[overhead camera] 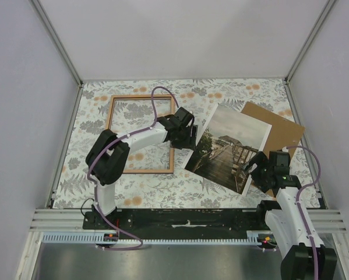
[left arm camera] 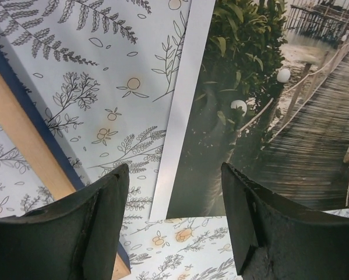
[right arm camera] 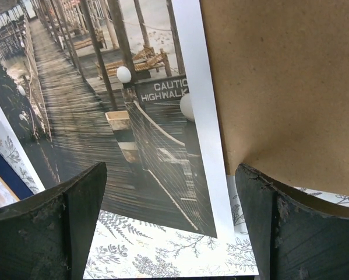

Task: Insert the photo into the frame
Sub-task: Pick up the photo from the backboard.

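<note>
The photo (overhead camera: 229, 143) is not in the frame (overhead camera: 148, 171) yet. It lies flat on the bench (overhead camera: 162, 189), picture side up, a bit right of the middle of the top view. It is turned at a slant. Its right edge lies on the brown backing board (overhead camera: 282, 131). The frame lies in the upper left, wood side up, with nothing inside it.

This looks like the step of picking up the photo. The left gripper (left arm camera: 174, 175) hangs over the photo's lower left corner, close to the frame's right side. Its jaws are apart and hold nothing. The right gripper (right arm camera: 171, 169) hangs over the lower right corner, jaws very wide and holding nothing.

Next, I think the jaws must go down and pinch the paper's edges. Then they can carry it left. Flat paper is hard to catch.
</note>
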Controlling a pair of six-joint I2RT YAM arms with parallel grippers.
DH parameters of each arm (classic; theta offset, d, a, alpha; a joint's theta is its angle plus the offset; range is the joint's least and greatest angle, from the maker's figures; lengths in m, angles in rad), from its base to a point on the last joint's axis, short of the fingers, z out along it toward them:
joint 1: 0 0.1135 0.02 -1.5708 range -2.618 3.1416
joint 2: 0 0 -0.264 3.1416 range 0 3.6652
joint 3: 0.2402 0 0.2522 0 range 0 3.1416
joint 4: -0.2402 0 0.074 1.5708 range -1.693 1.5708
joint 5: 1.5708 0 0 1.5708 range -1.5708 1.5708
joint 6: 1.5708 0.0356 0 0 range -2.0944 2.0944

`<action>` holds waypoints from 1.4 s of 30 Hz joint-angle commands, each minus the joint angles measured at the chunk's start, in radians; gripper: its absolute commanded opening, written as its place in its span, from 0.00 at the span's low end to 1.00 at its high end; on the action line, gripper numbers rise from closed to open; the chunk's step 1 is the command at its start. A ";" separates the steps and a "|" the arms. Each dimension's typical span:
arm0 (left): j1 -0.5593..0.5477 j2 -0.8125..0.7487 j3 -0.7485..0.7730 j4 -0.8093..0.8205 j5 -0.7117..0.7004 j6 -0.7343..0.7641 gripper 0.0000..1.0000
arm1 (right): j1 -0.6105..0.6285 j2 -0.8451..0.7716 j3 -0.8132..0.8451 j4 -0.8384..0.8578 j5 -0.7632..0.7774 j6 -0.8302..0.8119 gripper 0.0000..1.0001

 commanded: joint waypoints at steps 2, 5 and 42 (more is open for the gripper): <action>-0.008 0.058 0.050 0.019 -0.012 0.055 0.70 | -0.016 -0.032 -0.013 -0.034 -0.017 -0.001 0.98; -0.013 0.087 0.055 0.021 -0.006 0.056 0.70 | -0.016 -0.036 -0.030 -0.034 -0.028 0.013 0.98; -0.029 0.184 0.087 0.013 0.003 0.056 0.69 | -0.016 -0.214 -0.078 0.001 -0.181 0.042 0.98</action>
